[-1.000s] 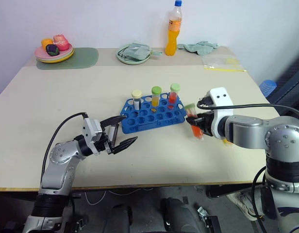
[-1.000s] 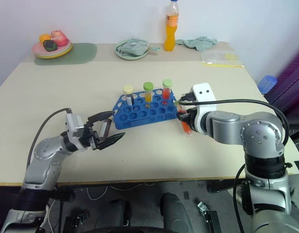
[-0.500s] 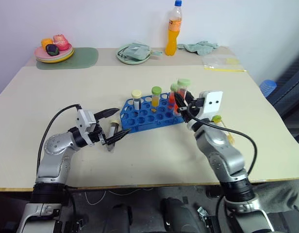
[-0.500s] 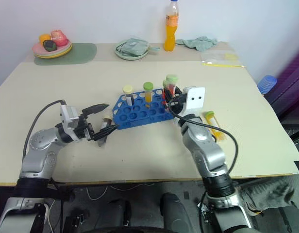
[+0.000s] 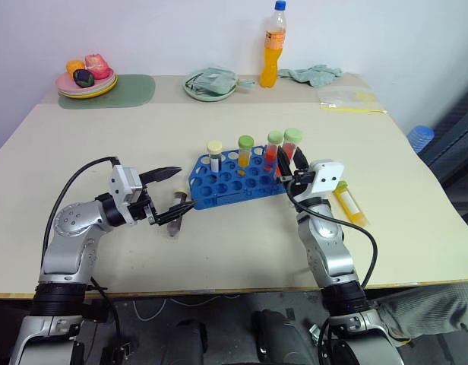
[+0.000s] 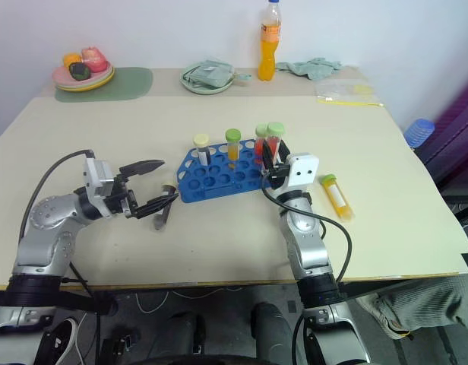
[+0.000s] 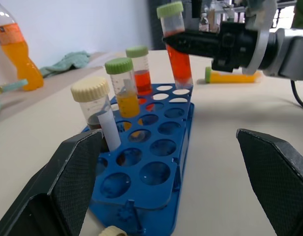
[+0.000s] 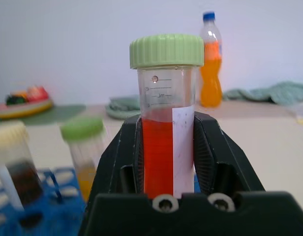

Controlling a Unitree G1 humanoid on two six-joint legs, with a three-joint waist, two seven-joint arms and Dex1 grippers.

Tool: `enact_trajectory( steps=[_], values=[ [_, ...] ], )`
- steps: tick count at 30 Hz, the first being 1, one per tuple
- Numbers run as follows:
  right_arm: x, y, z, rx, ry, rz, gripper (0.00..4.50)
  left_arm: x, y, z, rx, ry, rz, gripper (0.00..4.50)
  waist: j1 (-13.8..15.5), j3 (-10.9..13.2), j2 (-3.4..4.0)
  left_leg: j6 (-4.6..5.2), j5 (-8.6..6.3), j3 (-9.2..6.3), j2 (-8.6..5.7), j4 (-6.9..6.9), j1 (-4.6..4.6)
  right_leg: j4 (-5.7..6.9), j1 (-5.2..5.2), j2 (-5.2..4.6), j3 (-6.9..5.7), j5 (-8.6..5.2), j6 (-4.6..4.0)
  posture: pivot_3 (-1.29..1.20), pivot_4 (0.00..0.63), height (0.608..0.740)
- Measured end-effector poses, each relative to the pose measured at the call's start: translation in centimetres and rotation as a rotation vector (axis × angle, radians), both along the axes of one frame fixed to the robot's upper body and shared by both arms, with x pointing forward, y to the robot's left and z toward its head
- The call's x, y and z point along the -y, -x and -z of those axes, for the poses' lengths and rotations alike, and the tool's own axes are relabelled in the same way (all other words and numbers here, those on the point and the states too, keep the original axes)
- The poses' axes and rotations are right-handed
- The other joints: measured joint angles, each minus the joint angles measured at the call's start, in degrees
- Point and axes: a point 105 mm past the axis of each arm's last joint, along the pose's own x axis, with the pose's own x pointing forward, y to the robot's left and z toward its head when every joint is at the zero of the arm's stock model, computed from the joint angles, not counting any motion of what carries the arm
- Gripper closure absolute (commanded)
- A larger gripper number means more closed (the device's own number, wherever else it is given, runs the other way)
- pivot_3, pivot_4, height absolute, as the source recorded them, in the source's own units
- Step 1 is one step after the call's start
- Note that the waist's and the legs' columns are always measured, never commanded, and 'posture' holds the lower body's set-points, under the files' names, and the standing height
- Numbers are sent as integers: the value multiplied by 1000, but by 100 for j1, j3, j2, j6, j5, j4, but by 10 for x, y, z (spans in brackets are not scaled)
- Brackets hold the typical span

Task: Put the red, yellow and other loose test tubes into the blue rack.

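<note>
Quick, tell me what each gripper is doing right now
Left gripper: open, holding nothing.
Right gripper: closed on a green-capped tube of red liquid.

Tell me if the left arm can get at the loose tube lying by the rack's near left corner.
Probably yes. The left gripper is open beside that tube, and nothing lies between them; the blue rack sits just beyond it.
</note>
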Motion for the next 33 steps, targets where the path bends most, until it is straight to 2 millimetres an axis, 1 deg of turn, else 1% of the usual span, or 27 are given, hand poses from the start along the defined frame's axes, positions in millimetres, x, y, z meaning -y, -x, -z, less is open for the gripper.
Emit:
enact_trajectory(
  steps=[3, 4, 12, 19, 28, 33],
  values=[
    [8, 0, 4, 0, -2, 20, 3339, 1, -1, -3, 7, -3, 8, 0, 2, 0, 0, 0, 0, 0, 0, 0, 0, 0, 1, 0, 0, 0, 0, 0, 150, 740],
    [8, 1, 4, 3, 0, 19, 3339, 1, -1, -3, 7, -3, 10, 0, 1, 0, 0, 0, 0, 1, 0, 0, 1, 0, 1, 0, 1, 0, 0, 0, 150, 740],
    [3, 1, 4, 6, 4, 8, 3339, 2, -2, -4, -4, -3, 13, 0, -2, 0, 0, 0, 0, 0, 1, 0, 6, 4, 2, 1, 0, 7, 12, 0, 150, 740],
    [-6, 2, 6, 12, 20, -23, 3339, 3, -1, -6, 6, -5, 16, 0, -2, 0, 0, 0, 0, 0, 1, 0, 6, 4, 3, 1, 0, 7, 12, 0, 150, 740],
    [-6, -7, 7, 22, 50, -29, 3339, -1, 2, 1, -16, -3, 1, 0, -4, 0, 0, 0, 0, 2, 1, 0, 12, 6, 6, 1, 0, 7, 12, 0, 150, 740],
    [-4, -11, 17, -16, 61, -27, 3339, -6, 3, -1, -8, 0, -17, 0, -1, 0, 0, -1, 0, 3, 0, 0, 12, 5, 7, -1, 1, 7, 12, 0, 150, 740]
  ],
)
